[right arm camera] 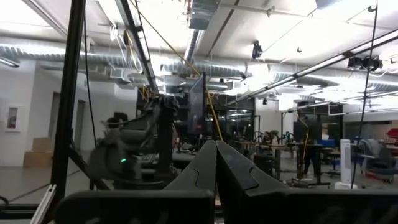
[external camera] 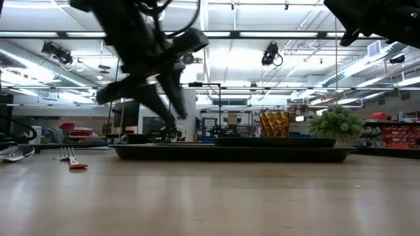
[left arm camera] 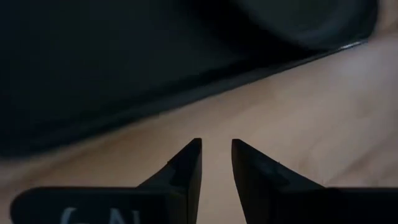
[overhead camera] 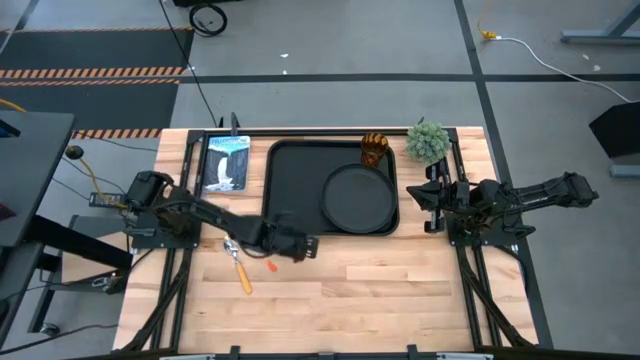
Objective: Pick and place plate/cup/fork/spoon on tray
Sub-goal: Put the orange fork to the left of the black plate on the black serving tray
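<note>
high: top-down | low: table-level, facing room | both share tray [overhead camera: 300, 190] | wrists: fwd

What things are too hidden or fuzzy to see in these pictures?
- plate: low view, only its edge shows above the tray rim.
- spoon: low view, cut by the picture edge.
- fork: high view, tines hidden under the left gripper.
- cup: contents too small to tell.

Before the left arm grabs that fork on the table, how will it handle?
The fork looks small and thin, so probably light and stiff. Lying flat on smooth wood, it may slide rather than lift. It seems unlikely to roll.
</note>
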{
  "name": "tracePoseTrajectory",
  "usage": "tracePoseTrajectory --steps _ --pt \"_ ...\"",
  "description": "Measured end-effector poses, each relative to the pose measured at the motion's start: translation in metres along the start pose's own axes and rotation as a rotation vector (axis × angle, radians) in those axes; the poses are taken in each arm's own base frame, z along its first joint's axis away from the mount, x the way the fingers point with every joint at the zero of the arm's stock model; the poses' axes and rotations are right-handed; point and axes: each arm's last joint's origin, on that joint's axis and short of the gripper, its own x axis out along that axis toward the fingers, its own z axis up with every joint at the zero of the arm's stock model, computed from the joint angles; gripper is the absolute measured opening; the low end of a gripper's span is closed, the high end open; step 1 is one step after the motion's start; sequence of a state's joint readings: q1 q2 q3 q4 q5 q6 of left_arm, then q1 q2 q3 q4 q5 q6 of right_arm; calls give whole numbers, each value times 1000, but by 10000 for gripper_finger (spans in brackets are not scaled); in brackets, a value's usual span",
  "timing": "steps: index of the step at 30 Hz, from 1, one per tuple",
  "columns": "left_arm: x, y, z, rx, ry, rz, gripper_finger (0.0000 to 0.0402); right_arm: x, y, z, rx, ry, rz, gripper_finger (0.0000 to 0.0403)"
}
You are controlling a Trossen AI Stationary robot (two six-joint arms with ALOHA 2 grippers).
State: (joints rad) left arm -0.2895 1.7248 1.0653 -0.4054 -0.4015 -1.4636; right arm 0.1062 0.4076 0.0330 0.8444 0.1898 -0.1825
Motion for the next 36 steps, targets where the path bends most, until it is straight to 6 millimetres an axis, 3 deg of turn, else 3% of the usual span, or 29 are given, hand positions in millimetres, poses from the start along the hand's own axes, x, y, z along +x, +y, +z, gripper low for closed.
tracePoseTrajectory --steps 10,14,23,36 --pt "-22 33 -38 -270 118 349 94 0 1 -3 24 28 11 9" --pt "-26 36 -45 -342 117 384 94 0 1 -6 55 58 19 9" --pt "-33 51 -43 -462 23 549 106 -1 5 -12 125 117 124 9" --pt "-9 53 -38 -564 4 596 165 -2 10 -14 203 142 278 9"
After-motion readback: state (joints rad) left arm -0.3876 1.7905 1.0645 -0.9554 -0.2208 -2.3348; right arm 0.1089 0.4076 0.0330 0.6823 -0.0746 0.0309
